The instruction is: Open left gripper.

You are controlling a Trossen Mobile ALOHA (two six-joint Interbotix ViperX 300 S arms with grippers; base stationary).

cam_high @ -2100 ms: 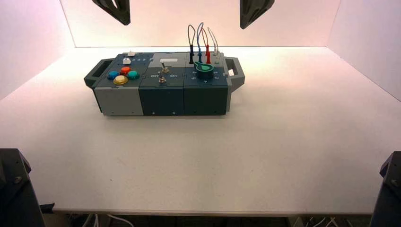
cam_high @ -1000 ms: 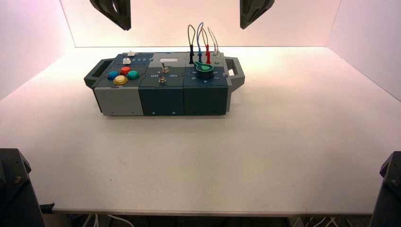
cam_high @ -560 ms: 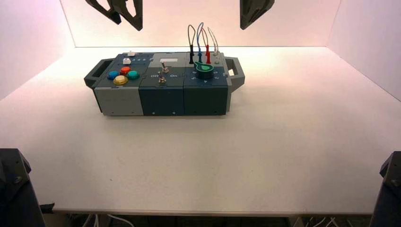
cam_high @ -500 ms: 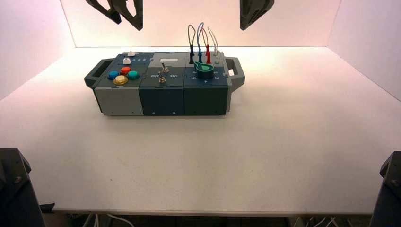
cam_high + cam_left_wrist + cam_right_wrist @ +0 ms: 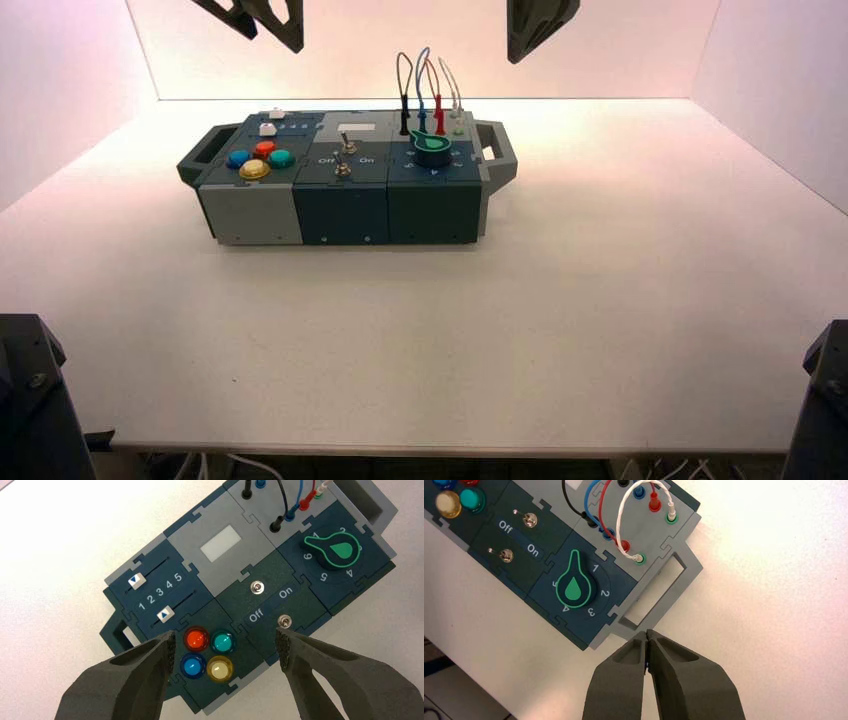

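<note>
Dark and blocky, the box [image 5: 345,180] sits on the table [image 5: 600,300] under both raised arms, and you can see the left gripper [image 5: 226,645] hanging above its 4 coloured buttons [image 5: 209,653] with fingers spread wide on nothing, so the opening looks done, while the right gripper [image 5: 646,639] hangs pinched together.

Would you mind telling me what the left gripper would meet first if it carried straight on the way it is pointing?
Probably the four round coloured buttons: the left gripper hangs open above the box, and they sit between its fingertips. Its height above them is unclear.
</note>
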